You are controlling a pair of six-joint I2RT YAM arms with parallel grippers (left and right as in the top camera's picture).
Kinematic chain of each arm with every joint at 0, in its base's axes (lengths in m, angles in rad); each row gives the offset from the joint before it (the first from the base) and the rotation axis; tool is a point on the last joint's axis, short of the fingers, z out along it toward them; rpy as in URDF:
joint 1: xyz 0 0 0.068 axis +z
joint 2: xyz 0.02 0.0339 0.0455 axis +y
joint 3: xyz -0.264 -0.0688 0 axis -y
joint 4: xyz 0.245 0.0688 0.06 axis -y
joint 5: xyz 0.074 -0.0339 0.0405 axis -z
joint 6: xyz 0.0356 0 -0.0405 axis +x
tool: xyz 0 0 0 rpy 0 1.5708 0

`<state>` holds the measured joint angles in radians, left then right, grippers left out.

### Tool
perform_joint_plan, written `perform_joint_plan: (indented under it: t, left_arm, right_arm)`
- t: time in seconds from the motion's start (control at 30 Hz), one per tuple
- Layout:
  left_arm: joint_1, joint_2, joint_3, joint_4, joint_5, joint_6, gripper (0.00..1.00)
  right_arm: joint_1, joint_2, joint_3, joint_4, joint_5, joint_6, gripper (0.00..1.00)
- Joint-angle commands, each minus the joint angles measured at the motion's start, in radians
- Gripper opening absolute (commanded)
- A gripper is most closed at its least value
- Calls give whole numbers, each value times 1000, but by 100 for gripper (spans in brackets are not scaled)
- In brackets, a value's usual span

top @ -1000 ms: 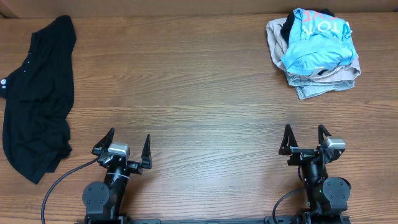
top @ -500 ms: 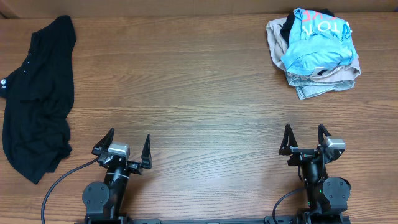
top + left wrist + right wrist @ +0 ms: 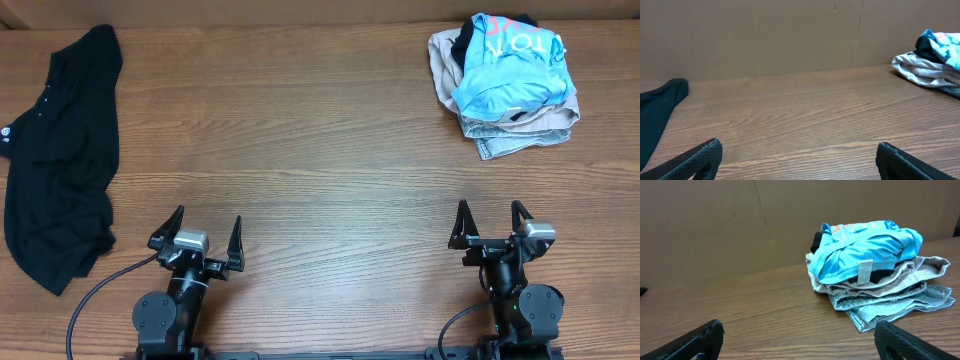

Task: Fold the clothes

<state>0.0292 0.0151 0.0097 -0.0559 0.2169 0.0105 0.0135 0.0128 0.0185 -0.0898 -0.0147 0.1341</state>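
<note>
Light-blue garment (image 3: 510, 62) (white "TO" legible) lies far right; left claw (image 3: 209, 216) and right claw (image 3: 489, 206) both splayed wide.

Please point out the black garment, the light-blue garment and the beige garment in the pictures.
black garment (image 3: 62, 150): overhead view, middle of the cloth.
light-blue garment (image 3: 865, 247): right wrist view, front of the top bundle.
beige garment (image 3: 443, 62): overhead view, left side of the pile.

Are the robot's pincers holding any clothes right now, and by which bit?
No, nothing is held. The left pincer and right pincer are both open and empty, apart from the black garment and the folded pile.
</note>
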Motion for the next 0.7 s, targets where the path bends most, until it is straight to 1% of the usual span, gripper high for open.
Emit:
perform_joint_plan:
  t: [0.0,0.53,0.67]
  left_arm:
    - [11,-9,-5,2,5,12,100]
    - [11,-9,-5,17,22,11,100]
    - [10,-9,-5,47,64,11,100]
  right_arm:
    - [-2,-9,-11,6,10,-4,100]
    - [-2,-9,-11,9,-17,-4,100]
    - [-2,-9,-10,32,-17,-4,100]
